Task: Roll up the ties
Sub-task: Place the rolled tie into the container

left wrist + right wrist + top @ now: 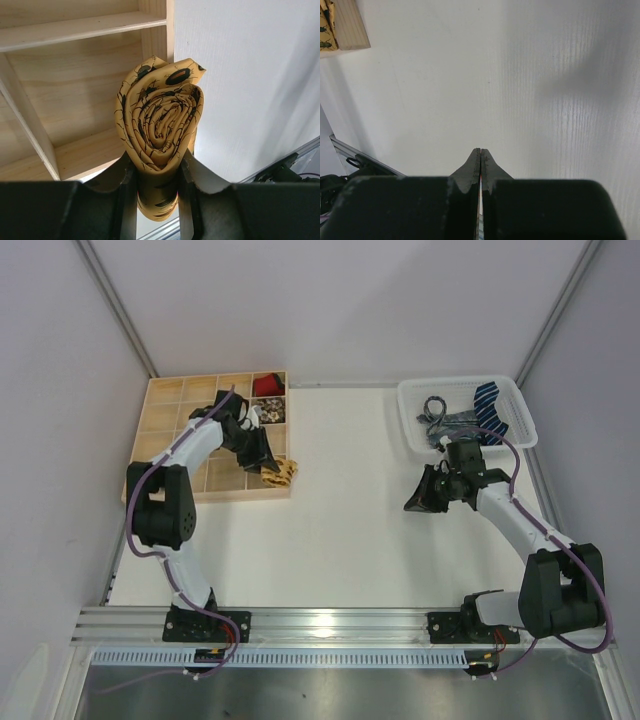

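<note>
Left gripper (157, 172) clamping the rolled mustard tie (160, 120)

Wooden tray (75, 85) is lying beneath, the roll hanging over its near right corner; placing is looking under way, needing a lowering into a compartment. Right gripper (480, 156) is hanging pressed together

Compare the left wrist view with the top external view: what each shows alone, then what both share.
Left wrist only: the spiral of the rolled beetle-print yellow tie, pinched between the left jaws. Top external only: the white basket of unrolled ties, a red tie in a tray cell, the right arm. Shared: the yellow tie, wooden divider tray, white table.
</note>
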`<move>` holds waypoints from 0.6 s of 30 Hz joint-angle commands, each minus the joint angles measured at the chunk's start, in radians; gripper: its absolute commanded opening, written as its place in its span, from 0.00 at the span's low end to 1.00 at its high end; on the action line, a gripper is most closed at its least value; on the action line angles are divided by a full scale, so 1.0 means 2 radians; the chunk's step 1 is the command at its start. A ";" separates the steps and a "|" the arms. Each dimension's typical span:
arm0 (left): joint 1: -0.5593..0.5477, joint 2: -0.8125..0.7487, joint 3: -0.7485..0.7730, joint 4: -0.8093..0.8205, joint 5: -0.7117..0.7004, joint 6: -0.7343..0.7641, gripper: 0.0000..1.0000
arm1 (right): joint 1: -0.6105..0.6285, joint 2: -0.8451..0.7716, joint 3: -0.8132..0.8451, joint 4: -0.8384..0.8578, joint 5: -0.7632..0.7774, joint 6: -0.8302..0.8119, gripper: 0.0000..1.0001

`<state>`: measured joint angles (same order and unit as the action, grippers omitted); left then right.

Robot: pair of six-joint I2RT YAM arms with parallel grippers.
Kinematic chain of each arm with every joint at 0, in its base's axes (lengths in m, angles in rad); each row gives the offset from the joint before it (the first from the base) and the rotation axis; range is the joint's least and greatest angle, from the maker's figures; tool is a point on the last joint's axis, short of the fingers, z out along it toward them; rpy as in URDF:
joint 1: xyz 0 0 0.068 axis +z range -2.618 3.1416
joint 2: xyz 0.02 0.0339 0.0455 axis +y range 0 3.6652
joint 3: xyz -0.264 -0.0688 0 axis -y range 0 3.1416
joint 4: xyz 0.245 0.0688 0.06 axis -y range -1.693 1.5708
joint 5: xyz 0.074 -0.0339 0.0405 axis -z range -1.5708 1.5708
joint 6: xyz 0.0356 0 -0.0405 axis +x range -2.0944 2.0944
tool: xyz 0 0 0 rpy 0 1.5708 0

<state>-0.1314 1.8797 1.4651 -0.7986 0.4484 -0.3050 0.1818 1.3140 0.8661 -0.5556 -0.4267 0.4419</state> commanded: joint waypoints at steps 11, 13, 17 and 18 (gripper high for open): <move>0.012 0.033 0.008 -0.008 -0.108 0.026 0.01 | -0.003 -0.020 0.000 0.006 -0.006 -0.009 0.00; 0.013 0.037 0.005 -0.008 -0.111 0.027 0.00 | -0.003 -0.020 0.001 0.005 -0.005 -0.009 0.00; 0.014 0.044 -0.005 -0.005 -0.130 0.031 0.01 | -0.005 -0.023 -0.001 0.004 -0.004 -0.009 0.00; 0.013 0.046 -0.005 -0.005 -0.138 0.031 0.00 | -0.004 -0.023 0.000 0.005 -0.005 -0.009 0.00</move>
<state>-0.1204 1.9392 1.4677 -0.7959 0.2783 -0.2790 0.1783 1.3010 0.8646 -0.5564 -0.4271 0.4347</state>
